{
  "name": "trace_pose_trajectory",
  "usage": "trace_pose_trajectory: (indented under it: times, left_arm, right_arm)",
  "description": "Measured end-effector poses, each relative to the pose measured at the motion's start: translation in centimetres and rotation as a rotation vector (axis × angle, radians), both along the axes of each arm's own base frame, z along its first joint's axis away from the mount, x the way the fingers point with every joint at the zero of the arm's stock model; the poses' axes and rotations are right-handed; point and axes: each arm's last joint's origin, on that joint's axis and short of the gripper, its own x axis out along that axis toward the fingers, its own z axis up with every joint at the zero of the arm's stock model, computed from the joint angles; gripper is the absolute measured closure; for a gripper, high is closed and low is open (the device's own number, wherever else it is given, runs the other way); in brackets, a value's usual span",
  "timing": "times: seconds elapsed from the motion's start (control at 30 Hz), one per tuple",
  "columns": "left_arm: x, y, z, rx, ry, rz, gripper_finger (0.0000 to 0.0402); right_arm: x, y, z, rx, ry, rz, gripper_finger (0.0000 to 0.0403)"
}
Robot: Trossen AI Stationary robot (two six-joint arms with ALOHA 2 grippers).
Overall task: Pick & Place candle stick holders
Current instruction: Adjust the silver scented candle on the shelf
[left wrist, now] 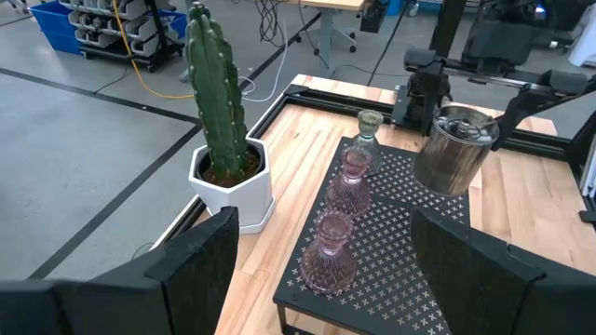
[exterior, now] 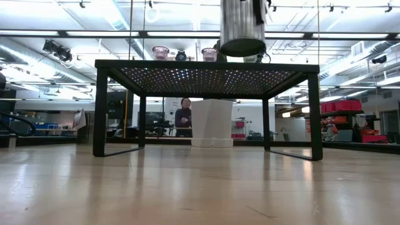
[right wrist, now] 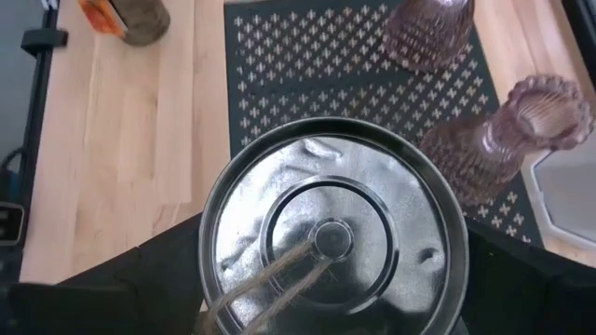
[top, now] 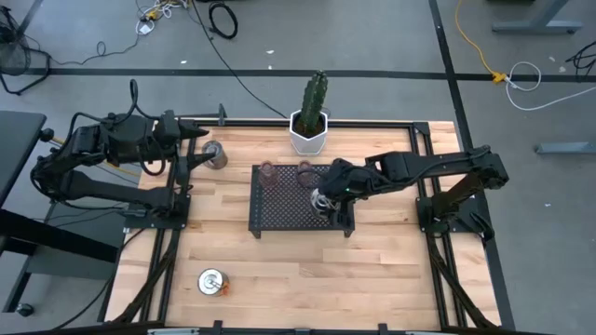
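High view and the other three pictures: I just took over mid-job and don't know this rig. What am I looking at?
Two robot arms work at a wooden table. The high view looks straight down, the low view level across the tabletop, each wrist view past that arm's own fingers. The right pincer is shut on a silver candle holder, lifted above the black mesh tray, where three glass holders stand. The left pincer waits open at the table's far left, beside a second silver holder; a third silver holder sits near the front edge. A cactus pot stands behind the tray.
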Motion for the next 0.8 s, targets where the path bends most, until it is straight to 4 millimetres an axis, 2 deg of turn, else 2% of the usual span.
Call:
trace_pose_trajectory:
  times: [0.47,0.8]
  left_arm:
    - [0.0,0.0,0.0,-0.005,-0.002,0.002,0.0083]
    - [0.0,0.0,0.0,-0.006,-0.003,0.002,0.0083]
  right_arm:
    - [-1.1,0.1,-1.2,-0.028,0.136,-0.013,0.0038]
    - [-1.0,0.4,-2.3,-0.022,0.153,-0.044,0.0038]
